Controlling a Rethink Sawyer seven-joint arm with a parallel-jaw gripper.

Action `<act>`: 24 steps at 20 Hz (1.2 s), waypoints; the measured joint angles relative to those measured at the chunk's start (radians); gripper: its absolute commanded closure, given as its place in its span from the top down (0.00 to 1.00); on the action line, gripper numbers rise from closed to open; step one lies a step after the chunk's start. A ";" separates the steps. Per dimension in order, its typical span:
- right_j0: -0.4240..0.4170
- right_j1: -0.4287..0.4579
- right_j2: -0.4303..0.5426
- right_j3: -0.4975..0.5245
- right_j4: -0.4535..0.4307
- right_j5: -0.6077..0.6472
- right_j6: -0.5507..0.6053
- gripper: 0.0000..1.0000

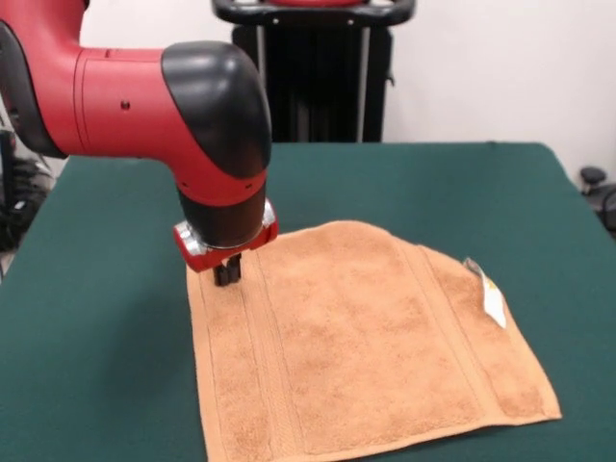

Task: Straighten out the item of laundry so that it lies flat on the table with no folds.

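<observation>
A tan-orange terry towel [361, 342] is seen spread nearly flat on the dark green, felt-like table [106, 385], toward the near edge of the front view. Its shape is roughly rectangular, turned at a slight angle to the table edges. The pile looks soft and looped. Woven border bands are seen running along the left side and again near the right side. A small white tag [491, 294] is seen sticking out at the right-hand edge, where the hem is slightly lifted. The far edge appears gently rounded rather than straight.

The red and black arm [164, 106] is seen reaching in from the upper left, with a smooth glossy shell. The gripper [227, 271] is positioned at the towel's far left corner, its dark tips down at the cloth. The tips appear as one dark block; they are closed.
</observation>
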 measured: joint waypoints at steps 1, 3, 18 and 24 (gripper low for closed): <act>0.000 0.000 0.000 0.000 0.000 0.001 0.000 0.00; 0.001 0.000 0.000 0.000 -0.003 0.001 0.000 0.00; 0.006 -0.001 0.000 0.003 -0.034 0.042 -0.014 0.00; 0.003 0.001 -0.004 0.031 -0.059 0.104 -0.014 0.00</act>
